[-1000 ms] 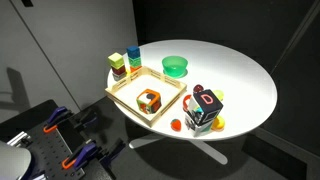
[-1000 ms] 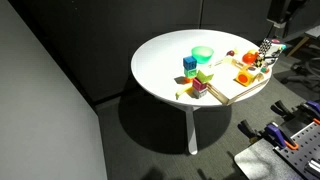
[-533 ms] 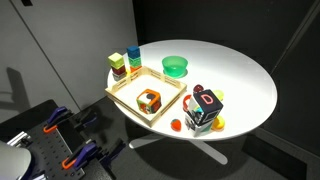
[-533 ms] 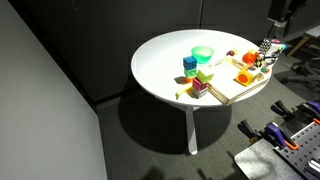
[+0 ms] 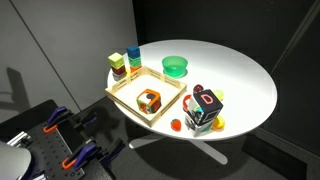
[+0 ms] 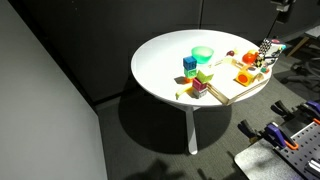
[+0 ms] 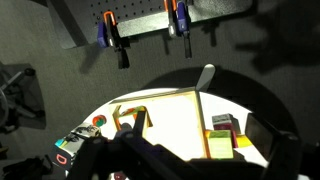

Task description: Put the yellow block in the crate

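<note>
Yellow is the colour to find here. The yellow block (image 5: 117, 61) sits in a small bunch with other blocks, next to a blue block (image 5: 132, 52). They are left of the middle of the frame in an exterior view. The bunch is just beside the wooden crate (image 5: 168, 104), but outside it, so the job looks not yet started. Only an orange-and-black cube (image 5: 149, 100) lies in the crate. A green bowl (image 5: 175, 66) stands behind it, and a big lettered cube (image 5: 205, 108) sits near the table edge. The gripper (image 7: 135, 150) is a dark shape at the bottom of the wrist view, high over the table. Its fingers are fully open. The blocks are packed tight, so I think it must come down with care.
</note>
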Motion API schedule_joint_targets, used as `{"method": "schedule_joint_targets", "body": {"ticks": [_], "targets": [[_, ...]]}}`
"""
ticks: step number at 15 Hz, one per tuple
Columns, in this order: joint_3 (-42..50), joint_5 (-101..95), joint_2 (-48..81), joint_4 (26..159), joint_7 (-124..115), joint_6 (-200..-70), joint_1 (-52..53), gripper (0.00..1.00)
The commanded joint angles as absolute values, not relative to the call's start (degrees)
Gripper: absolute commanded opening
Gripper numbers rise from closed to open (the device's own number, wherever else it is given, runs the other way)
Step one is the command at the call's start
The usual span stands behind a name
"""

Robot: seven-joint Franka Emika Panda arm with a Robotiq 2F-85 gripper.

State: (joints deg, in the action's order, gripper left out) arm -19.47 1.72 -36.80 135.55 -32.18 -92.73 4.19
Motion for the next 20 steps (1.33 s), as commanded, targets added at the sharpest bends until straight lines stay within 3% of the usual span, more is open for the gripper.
{"method": "schedule_joint_targets", "body": {"ticks": [1, 10, 20], "targets": [[-16.0, 3.0, -33.6, 133.2, -25.2, -94.9, 5.3, 1.0], [-9.8, 5.4, -27.1, 133.1, -6.9, -104.8, 8.2, 1.0], [-9.7, 5.4, -27.2, 134.1, -7.7, -104.9, 7.8, 1.0]]}}
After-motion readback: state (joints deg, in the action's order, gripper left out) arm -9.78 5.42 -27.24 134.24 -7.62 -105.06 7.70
